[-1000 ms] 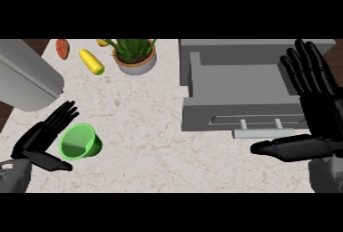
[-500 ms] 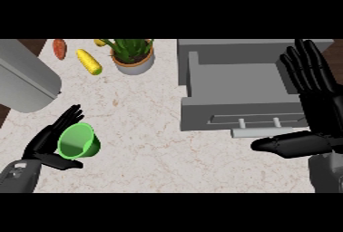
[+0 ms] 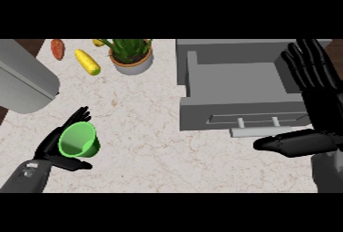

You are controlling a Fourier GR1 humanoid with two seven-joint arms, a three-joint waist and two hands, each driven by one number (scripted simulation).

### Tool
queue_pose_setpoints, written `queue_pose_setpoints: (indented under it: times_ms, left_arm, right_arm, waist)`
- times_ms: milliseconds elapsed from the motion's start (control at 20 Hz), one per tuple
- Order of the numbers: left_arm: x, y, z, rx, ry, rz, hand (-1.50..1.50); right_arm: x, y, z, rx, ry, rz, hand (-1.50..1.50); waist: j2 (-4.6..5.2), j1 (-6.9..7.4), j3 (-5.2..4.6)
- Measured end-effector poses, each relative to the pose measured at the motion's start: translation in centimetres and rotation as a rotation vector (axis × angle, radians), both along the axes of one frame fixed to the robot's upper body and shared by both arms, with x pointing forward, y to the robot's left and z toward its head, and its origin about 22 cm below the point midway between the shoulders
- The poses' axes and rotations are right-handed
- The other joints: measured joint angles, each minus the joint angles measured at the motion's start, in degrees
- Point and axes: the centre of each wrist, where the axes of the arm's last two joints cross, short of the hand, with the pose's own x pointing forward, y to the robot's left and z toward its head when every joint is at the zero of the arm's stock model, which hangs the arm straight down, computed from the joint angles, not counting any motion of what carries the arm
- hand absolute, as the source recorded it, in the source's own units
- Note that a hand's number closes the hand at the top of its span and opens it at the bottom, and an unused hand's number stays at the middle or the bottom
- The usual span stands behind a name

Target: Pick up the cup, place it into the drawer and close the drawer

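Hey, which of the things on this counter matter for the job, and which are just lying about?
For the job: green cup, left hand curled round it, open drawer.
Lying about: potted plant, yellow vegetable, red vegetable, grey object at left.

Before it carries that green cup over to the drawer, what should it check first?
1. Grip: green cup sits between the left hand fingers and thumb: ok.
2. Lift: cup raised off the counter: cannot tell.
3. Target: drawer is open: ok.
4. Path: right hand is open at the far right, off the line from cup to drawer: ok.
5. Path: potted plant stands away from that line: ok.
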Motion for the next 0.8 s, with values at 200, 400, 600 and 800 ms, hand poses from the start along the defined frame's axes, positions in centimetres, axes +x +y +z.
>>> queue_pose_setpoints:
  times_ms: [200, 400, 600, 800]
  left_arm:
    - [0.0, -0.9, -0.6, -0.002, -0.004, -0.016, -1.5]
    - [0.0, -1.7, -1.0, -0.003, -0.004, -0.035, -1.5]
    - [0.1, -2.2, -1.2, -0.016, 0.011, -0.054, -1.5]
    - [0.6, -3.5, -1.4, -0.066, 0.031, -0.09, 1.5]
  right_arm:
    - [0.2, 0.1, 0.0, 0.004, -0.006, 0.002, -1.5]
    - [0.4, 0.0, 0.1, 0.001, -0.004, -0.002, -1.5]
    - [0.4, -0.2, 0.2, -0.006, -0.002, -0.002, -1.5]
    - [0.2, -0.4, 0.0, -0.008, 0.005, 0.0, -1.5]
  waist:
    - [0.07, -0.04, 0.0]
    - [0.09, -0.02, -0.01]
    - [0.13, -0.22, -0.02]
    - [0.08, -0.41, -0.01]
